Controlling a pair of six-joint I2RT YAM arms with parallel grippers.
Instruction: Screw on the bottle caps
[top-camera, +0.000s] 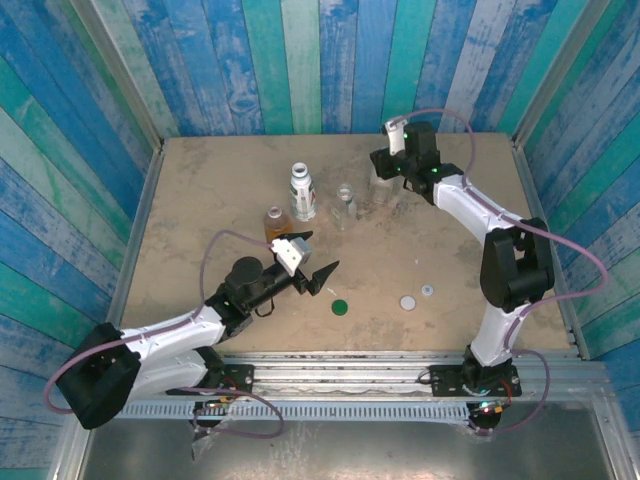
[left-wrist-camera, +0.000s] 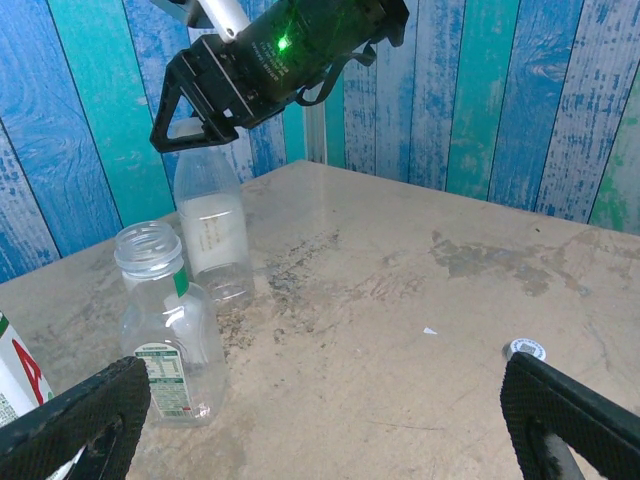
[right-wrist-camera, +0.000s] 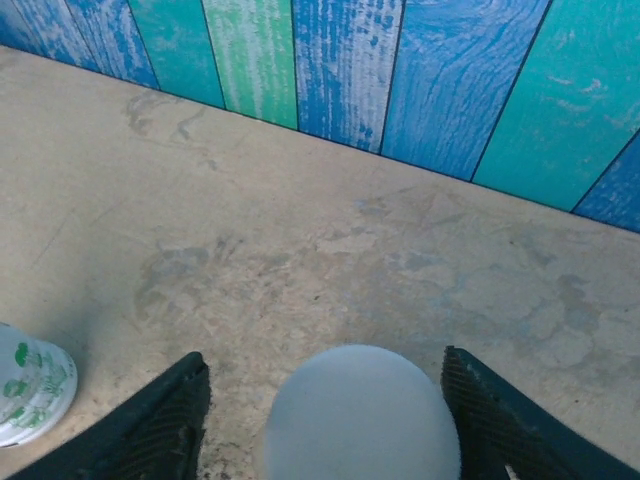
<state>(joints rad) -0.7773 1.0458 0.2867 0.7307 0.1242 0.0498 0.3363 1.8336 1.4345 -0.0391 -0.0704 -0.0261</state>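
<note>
Your right gripper has its jaws apart, one on each side of a pale grey cap. In the right wrist view you see a strip of table between the cap and each of the fingers, narrower on the right side, so nothing is gripped. The cap is blurred there. The left wrist view gives you the side look: this gripper hangs around the top of the larger clear bottle, which stands upright near the far wall. From above, the same gripper covers that bottle's neck, and the gap is too small to judge.

Your left gripper is spread wide and holds nothing. In front of it the smaller clear bottle stands with its neck uncapped. The top view gives you the rest: the white-labelled bottle, the amber bottle, and, nearer the arm bases, the dark green cap, a white cap and a second pale cap, all lying apart from the bottles.
</note>
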